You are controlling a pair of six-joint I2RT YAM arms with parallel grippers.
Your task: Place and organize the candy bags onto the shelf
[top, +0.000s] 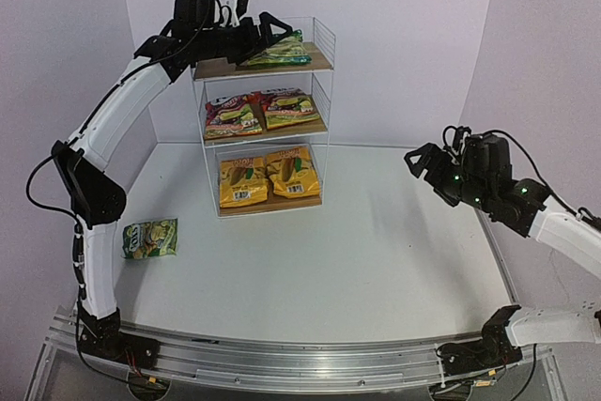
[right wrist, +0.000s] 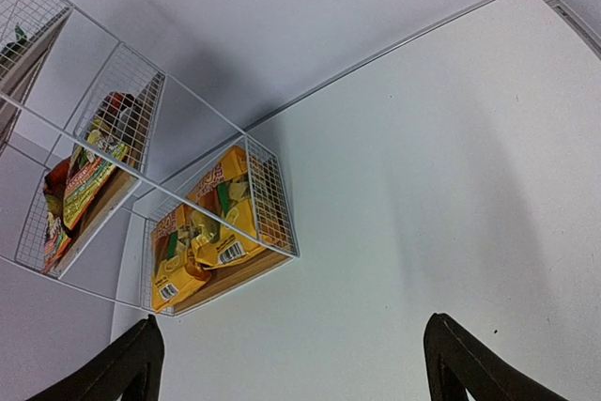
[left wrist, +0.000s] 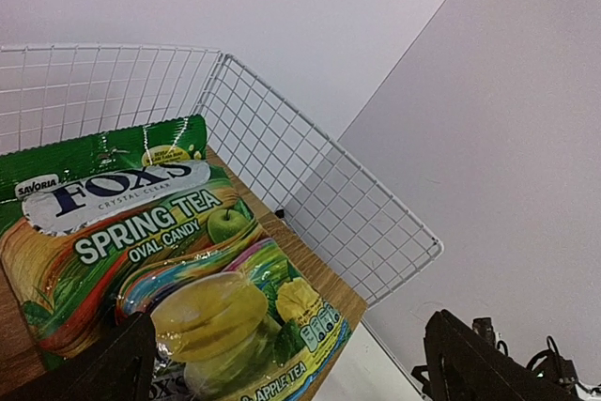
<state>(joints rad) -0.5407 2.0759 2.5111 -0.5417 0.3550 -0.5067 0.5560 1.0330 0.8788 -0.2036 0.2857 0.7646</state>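
Note:
The white wire shelf [top: 324,91] stands at the back of the table. One green bag [top: 279,52] lies on its top board, two red-magenta bags [top: 232,115] [top: 289,108] on the middle board, and two yellow-orange bags [top: 242,181] [top: 292,173] on the bottom board. A second green bag [top: 150,238] lies flat on the table at the left. My left gripper [top: 268,30] is open just over the top-tier green bag [left wrist: 160,251], which rests on the wood. My right gripper [top: 427,161] hovers open and empty at the right, apart from the shelf.
The shelf's wire side wall [left wrist: 319,204] rises close to my left gripper's right. Purple walls enclose the table on three sides. In the right wrist view the shelf [right wrist: 272,204] is at the upper left, over the white tabletop [right wrist: 423,185].

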